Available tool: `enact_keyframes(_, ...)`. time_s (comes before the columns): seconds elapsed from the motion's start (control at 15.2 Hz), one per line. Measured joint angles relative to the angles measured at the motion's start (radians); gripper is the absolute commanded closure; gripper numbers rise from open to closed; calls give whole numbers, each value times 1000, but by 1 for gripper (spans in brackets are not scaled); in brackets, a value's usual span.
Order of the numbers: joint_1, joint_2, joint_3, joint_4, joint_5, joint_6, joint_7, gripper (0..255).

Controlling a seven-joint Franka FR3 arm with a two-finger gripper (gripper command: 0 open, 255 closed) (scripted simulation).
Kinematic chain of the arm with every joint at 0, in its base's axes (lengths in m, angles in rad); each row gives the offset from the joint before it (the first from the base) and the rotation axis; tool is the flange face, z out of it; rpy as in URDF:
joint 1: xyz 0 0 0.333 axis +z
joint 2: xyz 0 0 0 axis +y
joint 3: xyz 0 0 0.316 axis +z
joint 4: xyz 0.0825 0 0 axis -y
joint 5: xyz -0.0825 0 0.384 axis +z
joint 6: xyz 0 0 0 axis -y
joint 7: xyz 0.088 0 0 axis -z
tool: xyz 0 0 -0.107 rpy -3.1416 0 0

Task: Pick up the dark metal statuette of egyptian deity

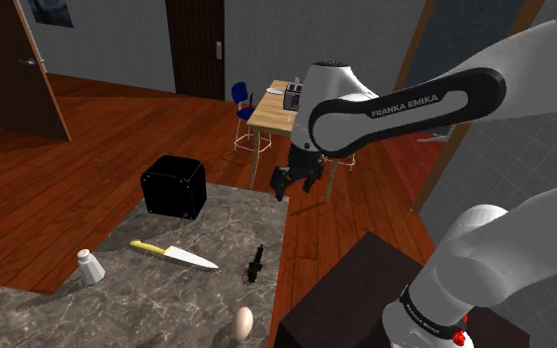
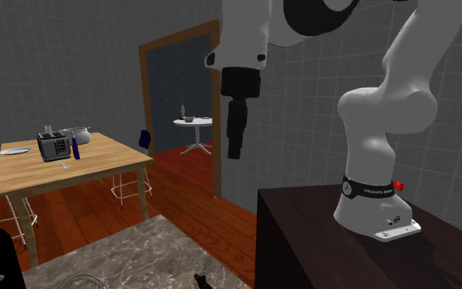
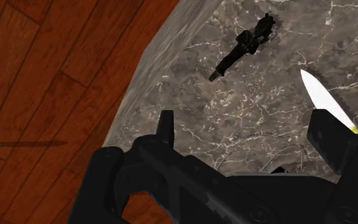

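Observation:
The dark statuette (image 1: 255, 264) lies flat on the marble counter (image 1: 197, 297), near the edge at the shoulder view's right. My black gripper (image 1: 296, 182) hangs well above and beyond it, over the counter's far corner, not touching anything. In the wrist view the statuette (image 3: 246, 44) lies ahead of the gripper (image 3: 246, 130), whose fingers (image 3: 166, 127) stand wide apart with only marble between them. In the second exterior view the gripper (image 2: 235, 153) points down, high above the statuette's tip (image 2: 203, 282) at the bottom edge.
On the counter lie a yellow-handled knife (image 1: 174, 255), a white shaker (image 1: 90, 266), an egg (image 1: 243, 322) and a black box (image 1: 173, 187). The knife's blade (image 3: 323, 98) lies well below the fingers. A wooden table (image 2: 65, 168) with a toaster (image 2: 54, 146) stands beyond on the wood floor.

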Motion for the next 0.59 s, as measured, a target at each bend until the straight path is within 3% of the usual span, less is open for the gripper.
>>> enact_keyframes(0.33,-16,164,76,-33,-7,174,138,0)
enact_keyframes(0.59,-40,329,131,-13,-59,298,276,0)
